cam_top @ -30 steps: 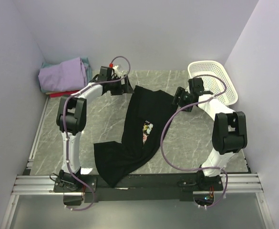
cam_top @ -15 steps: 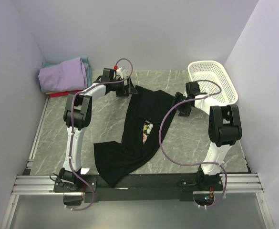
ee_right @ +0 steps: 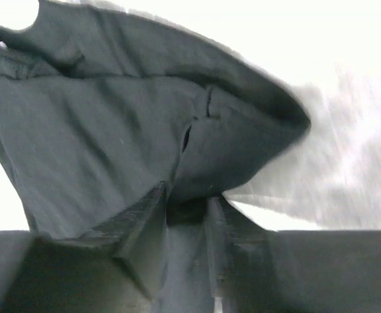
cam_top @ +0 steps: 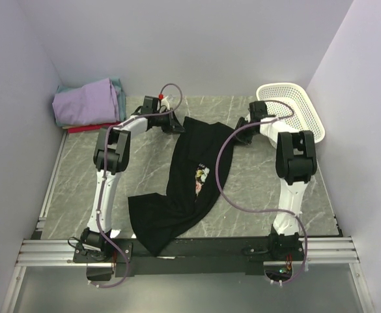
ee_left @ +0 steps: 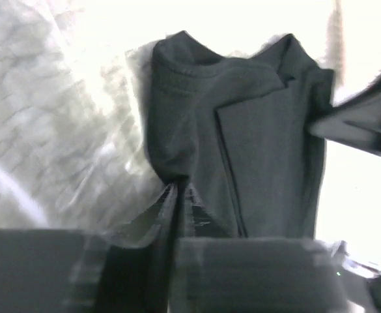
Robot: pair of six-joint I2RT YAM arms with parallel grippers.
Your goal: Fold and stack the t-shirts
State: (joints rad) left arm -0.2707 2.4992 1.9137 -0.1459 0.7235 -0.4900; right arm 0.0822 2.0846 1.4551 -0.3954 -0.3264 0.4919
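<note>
The black t-shirt (cam_top: 189,171) lies stretched lengthwise on the table (cam_top: 144,171), its near end crumpled at the table's front edge by the arm bases. Midway up the shirt, a small pink-and-white print (cam_top: 201,176) faces up. At the far end the left pincer (ee_left: 180,191) is closed tight on a fold of cloth below the collar, and the right pincer (ee_right: 189,197) is still closing on a bunched fold at the shirt's other shoulder. Beyond, in the far left corner, sits a folded pile: a lavender t-shirt (cam_top: 86,102) on top, a teal one (cam_top: 117,83) behind, a red one (cam_top: 86,128) beneath. A white basket (cam_top: 307,117) stands far right.
</note>
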